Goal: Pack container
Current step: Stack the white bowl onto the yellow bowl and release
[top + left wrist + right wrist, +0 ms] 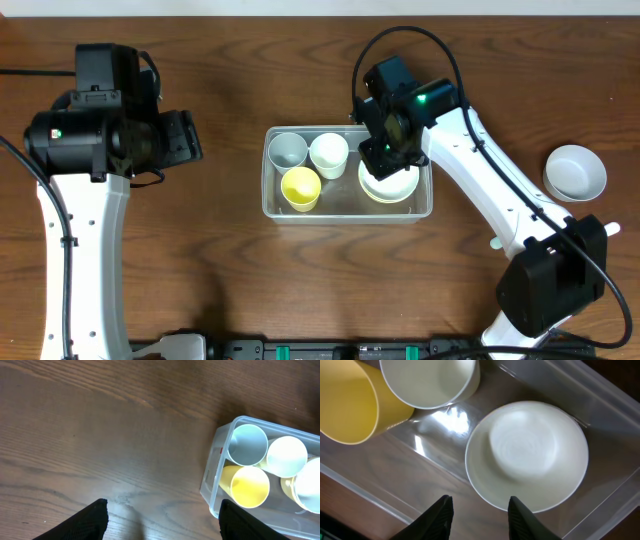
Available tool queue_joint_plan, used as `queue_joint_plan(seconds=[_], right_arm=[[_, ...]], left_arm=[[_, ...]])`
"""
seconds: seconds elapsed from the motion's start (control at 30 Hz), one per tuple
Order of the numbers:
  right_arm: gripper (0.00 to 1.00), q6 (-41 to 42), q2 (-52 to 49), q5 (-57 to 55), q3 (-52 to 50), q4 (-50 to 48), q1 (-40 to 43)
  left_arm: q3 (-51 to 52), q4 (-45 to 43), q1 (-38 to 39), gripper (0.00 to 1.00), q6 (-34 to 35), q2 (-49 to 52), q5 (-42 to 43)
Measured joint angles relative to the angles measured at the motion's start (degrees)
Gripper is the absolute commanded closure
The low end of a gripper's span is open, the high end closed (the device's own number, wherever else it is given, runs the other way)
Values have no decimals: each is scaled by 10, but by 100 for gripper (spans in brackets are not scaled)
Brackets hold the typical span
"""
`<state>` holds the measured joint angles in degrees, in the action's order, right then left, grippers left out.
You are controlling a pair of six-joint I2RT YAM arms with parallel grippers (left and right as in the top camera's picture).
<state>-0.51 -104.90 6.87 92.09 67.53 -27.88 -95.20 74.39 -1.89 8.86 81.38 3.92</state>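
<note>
The clear plastic container (270, 205) sits mid-table and holds a pale-blue cup (288, 150), a white cup (329, 153), a yellow cup (301, 187) and a white bowl (390, 188) stacked on a yellowish one. My right gripper (385, 152) hovers over the bowl. In the right wrist view its fingers (479, 514) are open and empty just above the bowl's (530, 452) near rim. My left gripper (185, 137) is open and empty over bare table left of the container (212, 477); its fingertips show in the left wrist view (162, 517).
A white bowl (574, 171) stands alone at the far right of the wooden table. The right arm's base (550, 280) is at the front right, the left arm's column (85, 250) at the left.
</note>
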Motion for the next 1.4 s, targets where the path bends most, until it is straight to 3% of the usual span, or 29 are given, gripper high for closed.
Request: queue_joint_plan(seconds=[0.27,0.37,0.43,0.5,0.63,0.77,1.03,1.4], right_arm=[[68,1,0,-2,0,-19,0],[59,12,0,-28,10,-21,1],[42,32,1,-58,31,-16,5],[36,51,8,-93,64,-10,21],[32,79,52,-132,109,-11,98],[32,93,91,-143,122,9,229],[32,103,42,-136,78,1,446],[32,101,-104,-128,17,-43,498]], left_arm=[[0,0,0,29,0,0,0],[0,0,0,28,0,0,0],[0,0,0,29,0,0,0],[0,0,0,29,0,0,0],[0,0,0,29,0,0,0],[0,1,0,29,0,0,0],[0,2,0,29,0,0,0],[0,2,0,29,0,0,0]])
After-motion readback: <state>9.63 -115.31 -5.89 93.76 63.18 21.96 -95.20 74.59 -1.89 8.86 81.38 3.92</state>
